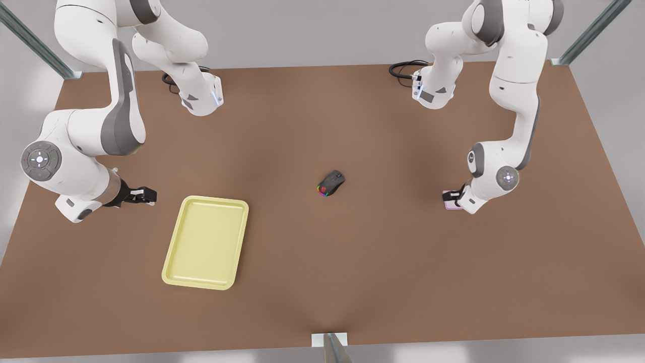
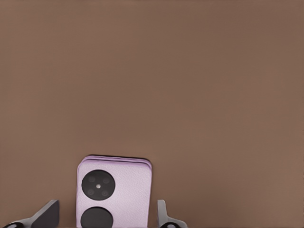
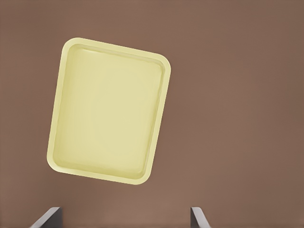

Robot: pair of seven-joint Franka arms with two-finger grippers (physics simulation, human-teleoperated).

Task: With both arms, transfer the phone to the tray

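Meanwhile, left gripper straddles the phone, jaws wide for a grasp; right gripper, also spread, waits near the tray.

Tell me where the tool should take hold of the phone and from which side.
Grip the phone across its two long straight edges, coming down from above. It lies flat on the table, so only those edges offer opposing faces. The left tool is open with a finger either side of it. The right tool waits, open, beside the tray.
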